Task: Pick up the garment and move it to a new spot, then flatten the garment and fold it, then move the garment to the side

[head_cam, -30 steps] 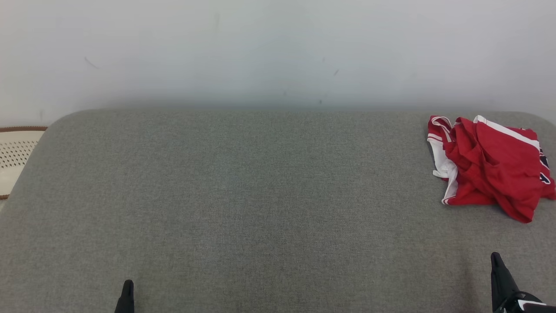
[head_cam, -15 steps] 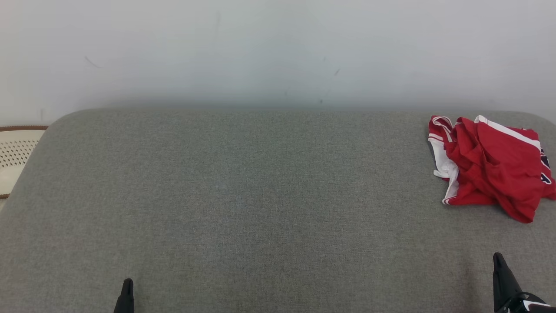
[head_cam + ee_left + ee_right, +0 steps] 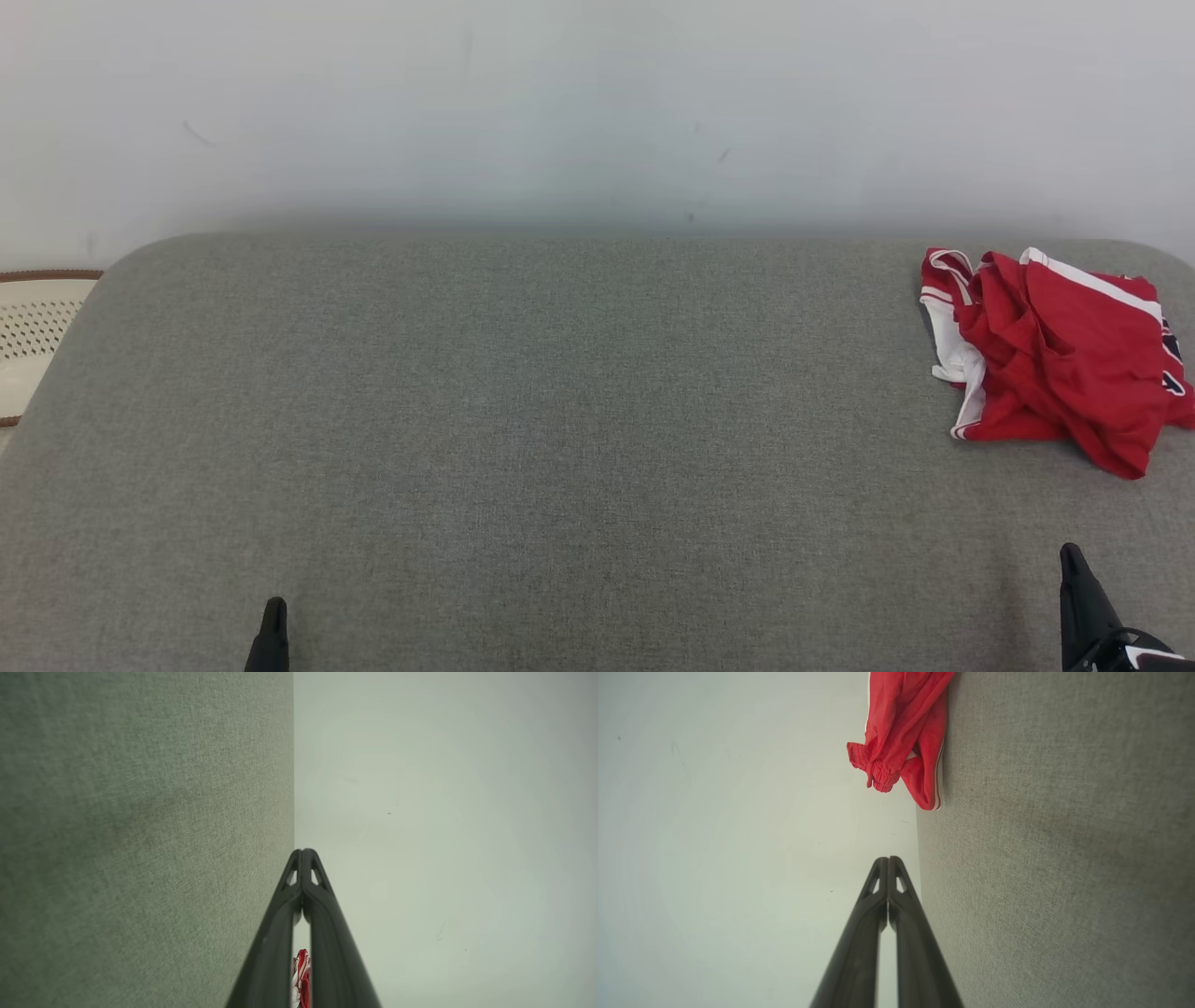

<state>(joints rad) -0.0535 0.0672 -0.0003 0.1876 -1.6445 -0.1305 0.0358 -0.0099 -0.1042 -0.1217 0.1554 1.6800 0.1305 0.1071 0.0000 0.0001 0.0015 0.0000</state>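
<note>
garment (image 3: 1050,359) crumpled, red and white, at the far right corner of the grey cushion (image 3: 560,420), untouched. left gripper (image 3: 274,611) and right gripper (image 3: 1070,560) low at the cushion's near edge, fingers pressed together, holding nothing. pickup seemingly not begun; next, probably spreading the right fingers and reaching across to grasp a raised fold.

Plain off-white wall (image 3: 597,103), a few small scuff marks, light even and diffuse. Grey fabric-upholstered surface with rounded far corners (image 3: 523,420) runs up to it. Cream perforated object with brown rim (image 3: 33,336) sits beside its left edge
</note>
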